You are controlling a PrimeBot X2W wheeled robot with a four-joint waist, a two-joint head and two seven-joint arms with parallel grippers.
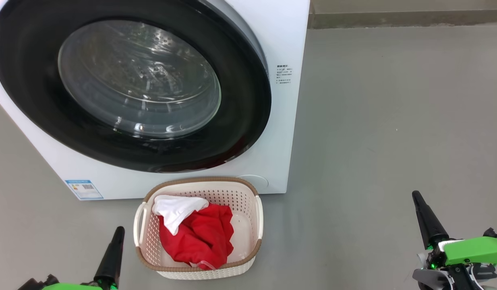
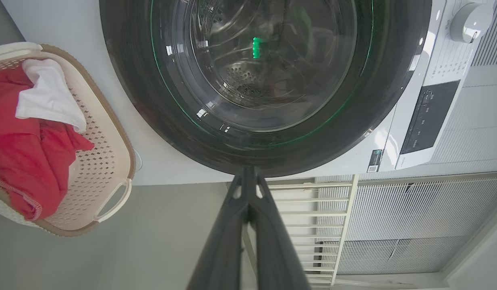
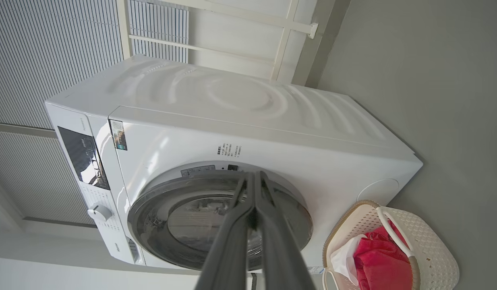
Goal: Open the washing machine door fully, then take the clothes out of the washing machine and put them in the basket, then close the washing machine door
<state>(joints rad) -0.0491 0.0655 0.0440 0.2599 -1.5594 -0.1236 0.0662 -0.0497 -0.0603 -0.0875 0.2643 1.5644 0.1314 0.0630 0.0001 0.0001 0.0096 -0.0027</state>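
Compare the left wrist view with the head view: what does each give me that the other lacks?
Left wrist view adds the dial and dark control panel on the washing machine, and a white railing beyond it. Head view adds the right gripper, shut, and the blue label low on the washer front. Both show the washing machine door closed, the clothes in the basket, and the left gripper, shut.

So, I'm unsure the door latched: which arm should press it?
Probably left: the left gripper, shut, points at the washing machine door; the right gripper sits out beyond the washing machine.
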